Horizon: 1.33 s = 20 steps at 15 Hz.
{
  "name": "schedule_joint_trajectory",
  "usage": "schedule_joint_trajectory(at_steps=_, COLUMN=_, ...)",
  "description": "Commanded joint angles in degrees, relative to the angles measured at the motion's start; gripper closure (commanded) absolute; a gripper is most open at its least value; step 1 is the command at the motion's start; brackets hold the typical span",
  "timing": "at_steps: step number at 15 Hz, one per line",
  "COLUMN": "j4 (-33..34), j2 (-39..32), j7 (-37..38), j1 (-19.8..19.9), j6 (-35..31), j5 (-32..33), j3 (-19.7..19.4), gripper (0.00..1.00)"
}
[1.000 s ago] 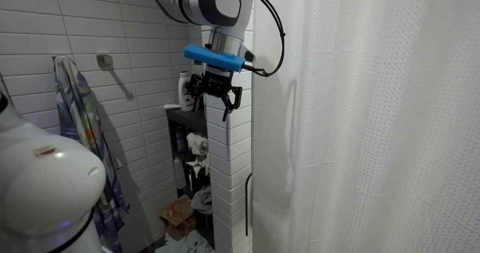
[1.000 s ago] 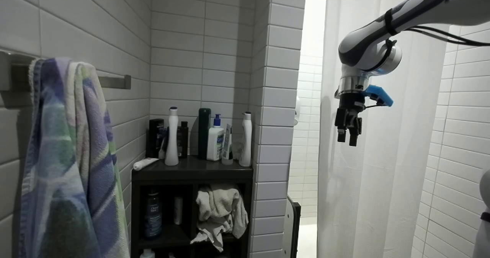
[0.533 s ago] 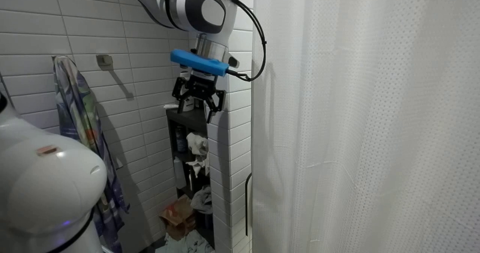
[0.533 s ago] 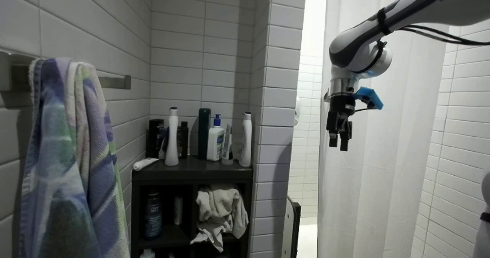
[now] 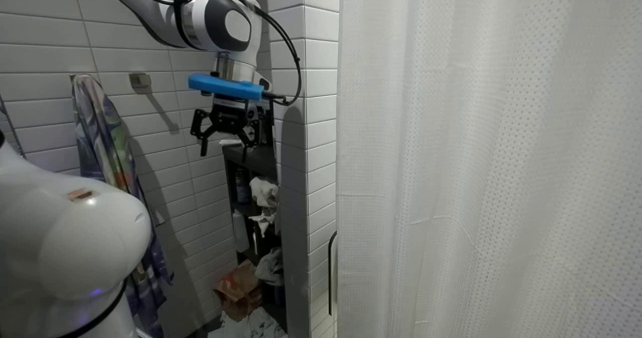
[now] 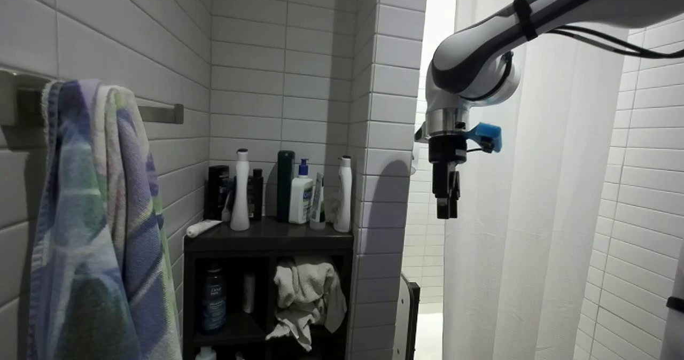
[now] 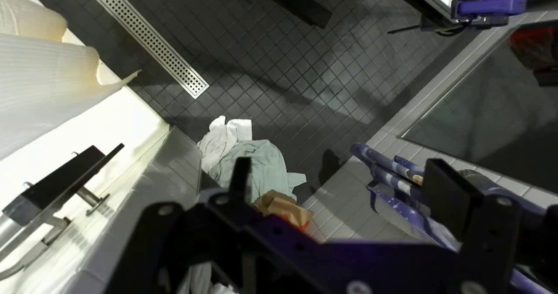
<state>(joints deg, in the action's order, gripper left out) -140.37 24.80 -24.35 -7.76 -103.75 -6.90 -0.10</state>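
I have the remote gripper (image 5: 223, 154) spread wide, empty; at left a towel (image 6: 104, 221) drapes over a bar (image 6: 157, 115), likely to dry; bottles (image 6: 300, 202) top the shelf (image 6: 267, 242), presumably handy there

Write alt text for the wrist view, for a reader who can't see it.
Open black gripper, nothing held between its fingers, above a dark tiled floor with a long metal drain. Crumpled cloths and a brown paper bag lie below; a patterned towel hangs at the picture's right, a pale curtain at its left.
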Motion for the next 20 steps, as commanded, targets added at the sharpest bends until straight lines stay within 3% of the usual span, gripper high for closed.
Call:
schedule_joint_trajectory(at_steps=1, j4=-4.12, j2=3.79, j7=2.78, j1=-3.50, j6=-7.10, j5=-0.40, j3=4.60, gripper=0.00)
schedule_joint_trajectory(at_steps=6, j4=-9.09, j2=4.82, j7=9.02, j1=-8.81, j6=-23.60, j5=0.62, j3=11.53, gripper=0.00)
schedule_joint_trajectory(at_steps=10, j4=-10.85, j2=3.63, j7=13.58, j1=-10.89, j6=-33.87, j5=1.51, j3=14.13, gripper=0.00)
schedule_joint_trajectory(at_steps=16, j4=-12.22, j2=1.96, j7=19.56, j1=-5.91, j6=-49.35, j5=6.16, j3=12.24, gripper=0.00)
schedule_joint_trajectory(at_steps=20, j4=-11.32, j2=-3.41, j7=20.83, j1=-2.07, j6=-56.22, j5=7.09, j3=9.45, gripper=0.00)
